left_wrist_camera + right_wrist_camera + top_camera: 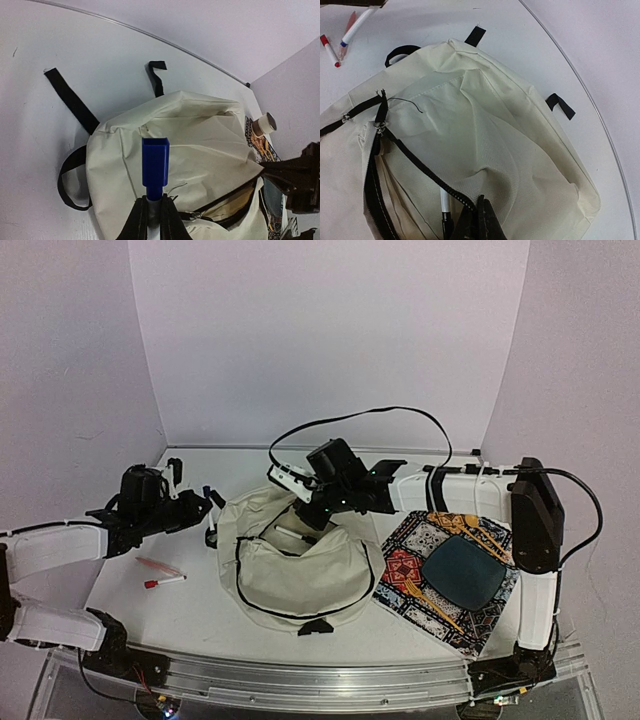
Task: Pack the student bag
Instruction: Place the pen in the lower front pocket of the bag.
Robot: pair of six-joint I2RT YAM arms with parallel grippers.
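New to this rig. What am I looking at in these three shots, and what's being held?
Two robot arms are bolted at the near edge of a white table. The wide picture comes from a fixed camera above and behind them. The other two come from a camera on each wrist, looking past its own jaws. On the table lie a cream fabric backpack with black straps, a colourful patterned placemat carrying a dark teal rounded pad, and a red-capped white marker. The left gripper has its jaws shut on a white marker with a blue cap. The right gripper has its jaws pinched on the backpack's open zipper edge; a white pen lies inside.
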